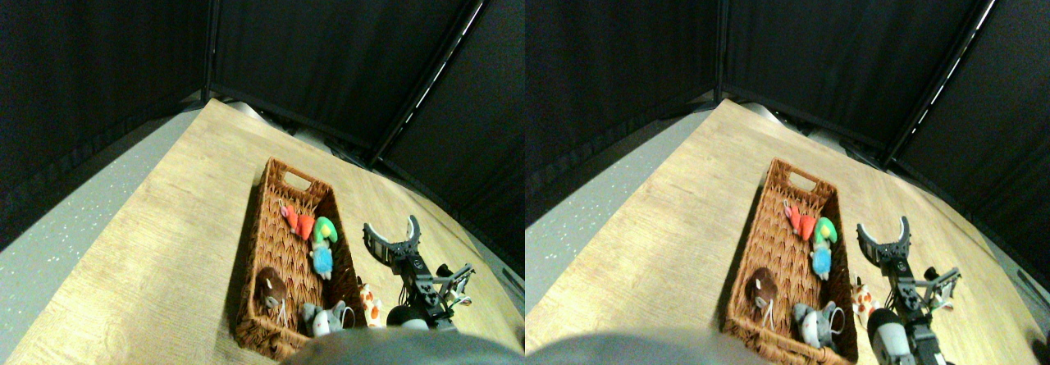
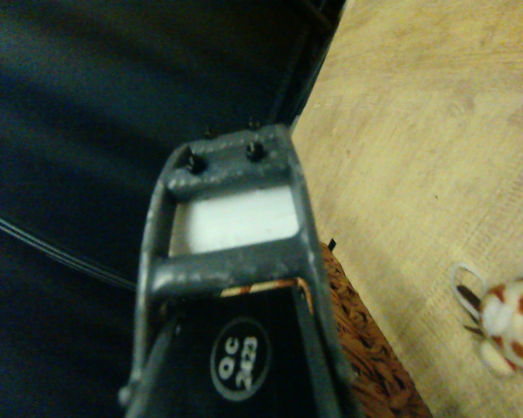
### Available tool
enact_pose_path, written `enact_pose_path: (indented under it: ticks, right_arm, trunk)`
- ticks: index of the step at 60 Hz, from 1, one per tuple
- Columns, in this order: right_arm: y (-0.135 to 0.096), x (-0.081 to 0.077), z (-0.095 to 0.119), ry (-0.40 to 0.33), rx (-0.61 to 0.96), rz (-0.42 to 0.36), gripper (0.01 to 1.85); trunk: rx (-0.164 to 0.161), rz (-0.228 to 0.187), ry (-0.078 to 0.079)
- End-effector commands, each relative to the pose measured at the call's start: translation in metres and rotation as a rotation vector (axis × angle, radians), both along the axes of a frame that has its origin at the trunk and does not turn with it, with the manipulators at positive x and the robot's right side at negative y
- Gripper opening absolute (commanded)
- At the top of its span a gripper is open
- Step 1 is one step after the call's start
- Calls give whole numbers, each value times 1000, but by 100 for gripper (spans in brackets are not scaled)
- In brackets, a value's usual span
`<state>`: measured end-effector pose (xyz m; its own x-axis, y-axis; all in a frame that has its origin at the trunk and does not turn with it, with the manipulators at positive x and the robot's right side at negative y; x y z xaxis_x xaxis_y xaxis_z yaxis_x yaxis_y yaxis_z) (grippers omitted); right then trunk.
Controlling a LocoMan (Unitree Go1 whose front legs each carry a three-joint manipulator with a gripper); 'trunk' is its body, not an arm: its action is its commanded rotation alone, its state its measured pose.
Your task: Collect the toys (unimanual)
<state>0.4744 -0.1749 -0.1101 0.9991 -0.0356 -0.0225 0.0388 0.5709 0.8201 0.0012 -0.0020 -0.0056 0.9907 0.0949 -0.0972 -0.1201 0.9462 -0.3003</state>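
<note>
Lying on the counter, the long wicker basket already held the red toy, the green and blue toy, the brown toy and the grey toy. Just outside the basket's right wall lay the white-orange toy, not yet collected. Beyond it, right of the basket, the right end effector hung with jaws spread, empty. That plush looked light, soft and squashy; pinching its body seemed safer than its thin string loop.

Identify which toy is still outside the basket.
The white-orange toy: it lies on the wooden counter beside the basket, near the right pincer. The red, green, blue, brown and grey ones are inside.
</note>
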Motion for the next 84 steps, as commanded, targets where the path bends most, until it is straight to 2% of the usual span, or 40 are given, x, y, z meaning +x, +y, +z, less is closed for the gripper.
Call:
enact_pose_path:
  ticks: [1, 6, 7, 10, 13, 28, 35, 41, 50, 57, 58, 64, 73, 83, 84]
  right_arm:
    - [-39, 1, 11, -118, 28, -12, 61]
    - [-50, -4, 8, -131, 18, -30, 58]
    - [-53, -7, 6, -131, 18, -69, 57]
    - [-56, -10, 4, -129, 18, -80, 57]
    - [-59, -18, 0, -116, 12, -130, 63]
    - [-71, -37, -29, -87, 114, -185, 59]
    - [-75, -40, -41, -54, 171, -161, 63]
    - [-76, -40, -49, -6, 198, -187, 69]
    - [-80, -32, -67, 74, 289, -125, 72]
    - [-80, -29, -80, 121, 325, -117, 70]
    - [-79, -29, -82, 130, 334, -121, 71]
    - [-76, -30, -88, 153, 359, -117, 76]
    - [-72, -35, -89, 177, 376, -79, 77]
    - [-68, -45, -77, 182, 356, -32, 77]
    - [-68, -45, -77, 182, 356, -32, 77]
  trunk:
    - [22, -22, -11]
    - [33, -30, -10]
    - [34, -30, -11]
    - [37, -31, -11]
    - [41, -33, -9]
    - [50, -38, 2]
    - [49, -38, 6]
    - [44, -37, 9]
    - [36, -34, 14]
    - [32, -30, 15]
    - [28, -30, 21]
    - [26, -29, 22]
    - [22, -27, 20]
    - [22, -26, 19]
    - [22, -26, 14]
